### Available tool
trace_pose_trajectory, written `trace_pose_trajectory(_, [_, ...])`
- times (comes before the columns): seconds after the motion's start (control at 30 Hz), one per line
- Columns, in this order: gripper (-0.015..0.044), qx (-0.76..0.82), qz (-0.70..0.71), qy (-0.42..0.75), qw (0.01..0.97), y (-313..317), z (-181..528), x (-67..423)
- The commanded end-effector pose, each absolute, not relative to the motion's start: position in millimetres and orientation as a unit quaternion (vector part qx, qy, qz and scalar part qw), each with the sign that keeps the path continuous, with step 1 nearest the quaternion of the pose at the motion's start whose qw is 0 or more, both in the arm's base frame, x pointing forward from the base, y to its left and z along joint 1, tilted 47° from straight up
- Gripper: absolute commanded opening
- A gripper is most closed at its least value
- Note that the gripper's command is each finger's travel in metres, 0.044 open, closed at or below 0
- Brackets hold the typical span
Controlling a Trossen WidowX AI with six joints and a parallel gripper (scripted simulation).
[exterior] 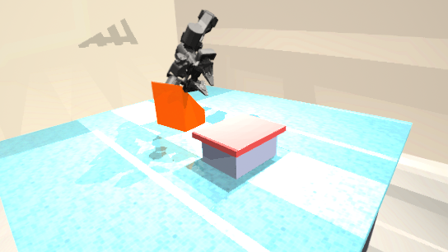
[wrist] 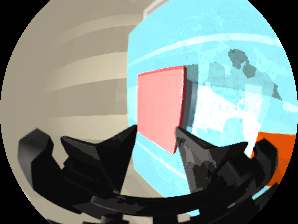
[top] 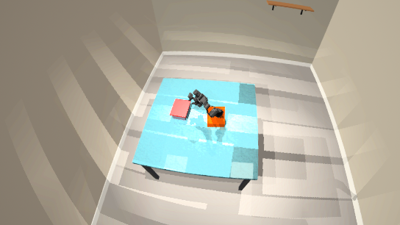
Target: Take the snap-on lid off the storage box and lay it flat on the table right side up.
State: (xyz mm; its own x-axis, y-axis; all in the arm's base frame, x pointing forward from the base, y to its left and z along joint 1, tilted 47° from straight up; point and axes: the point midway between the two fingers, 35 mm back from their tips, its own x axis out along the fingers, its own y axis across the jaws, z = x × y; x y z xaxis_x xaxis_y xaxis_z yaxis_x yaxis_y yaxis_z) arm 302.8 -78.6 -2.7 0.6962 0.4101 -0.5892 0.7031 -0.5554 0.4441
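The storage box point(exterior: 243, 158) is grey and stands on the blue table point(top: 198, 154) point(exterior: 82, 198). Its flat red lid point(top: 180, 108) point(exterior: 239, 132) point(wrist: 161, 110) sits level on top of it. My gripper point(top: 191, 97) point(exterior: 202, 87) point(wrist: 156, 128) is partly open with nothing between its fingers. It hangs in the air above and beside the box's edge that faces the arm, clear of the lid. In the wrist view the lid shows between the two dark fingers, some way off.
The arm's orange base block point(top: 216, 117) point(exterior: 177, 107) point(wrist: 273, 145) stands on the table close to the box. The table has edges on all sides, with floor below. A wooden shelf point(top: 290, 5) hangs on the far wall.
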Motion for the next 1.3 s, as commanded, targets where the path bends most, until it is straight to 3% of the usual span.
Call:
trace_pose_trajectory(0.0, [0.0235, 0.860, -0.173, 0.341, 0.338, -61.9, -7.7, 296.1])
trace_pose_trajectory(0.3, [0.0235, 0.860, -0.173, 0.341, 0.338, -60.8, -9.0, 296.2])
trace_pose_trajectory(0.53, [0.0235, 0.860, -0.172, 0.342, 0.337, -21.4, -46.4, 291.2])
trace_pose_trajectory(1.27, [0.0235, 0.859, -0.174, 0.343, 0.338, -11.0, -59.2, 309.5])
